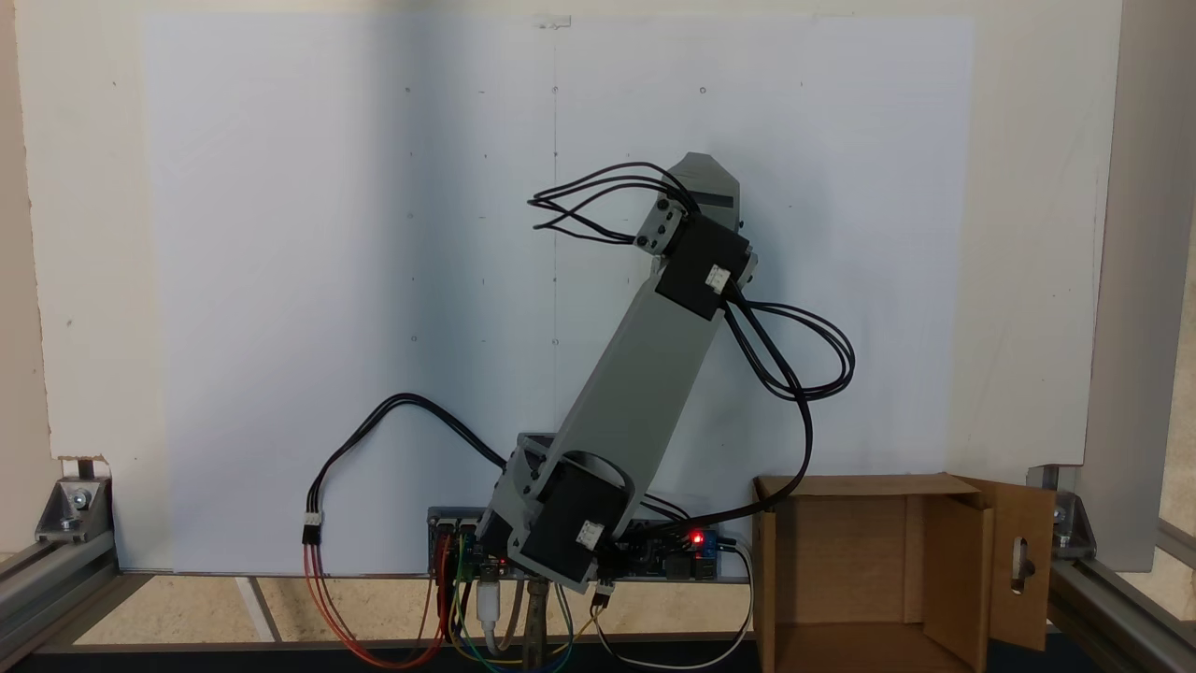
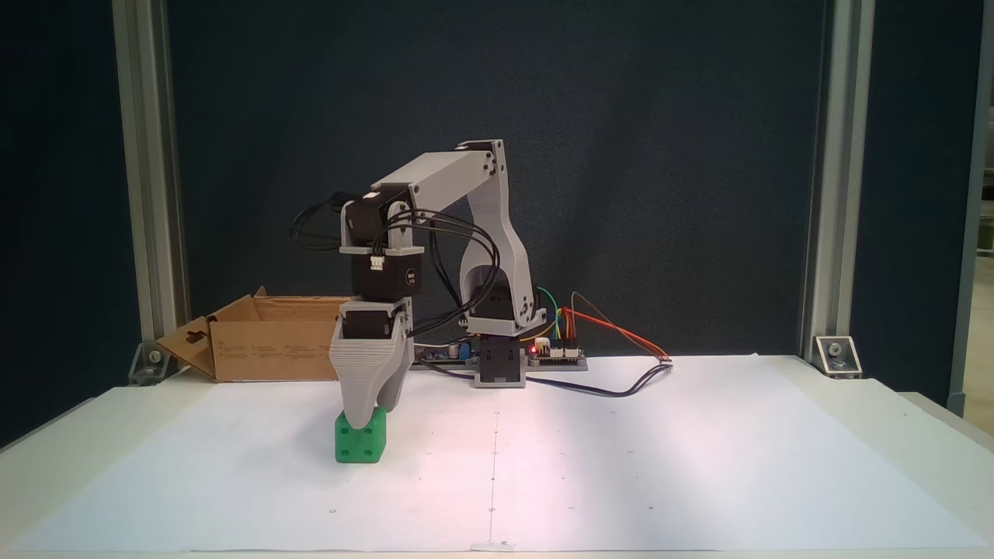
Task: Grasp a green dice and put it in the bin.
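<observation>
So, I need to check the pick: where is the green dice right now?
In a fixed view, the green dice sits on the white paper, left of centre, directly under the gripper.

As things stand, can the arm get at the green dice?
Probably yes. The tool already hangs straight over the green dice, its tips at the cube's top, and nothing stands between them. The bin sits well behind. Whether it grips yet is unclear.

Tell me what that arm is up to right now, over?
Gripper down on the green dice, jaws straddling it; grip not confirmed. Dice sits on the white paper, not lifted. Bin behind, open, path looks clear.
</observation>
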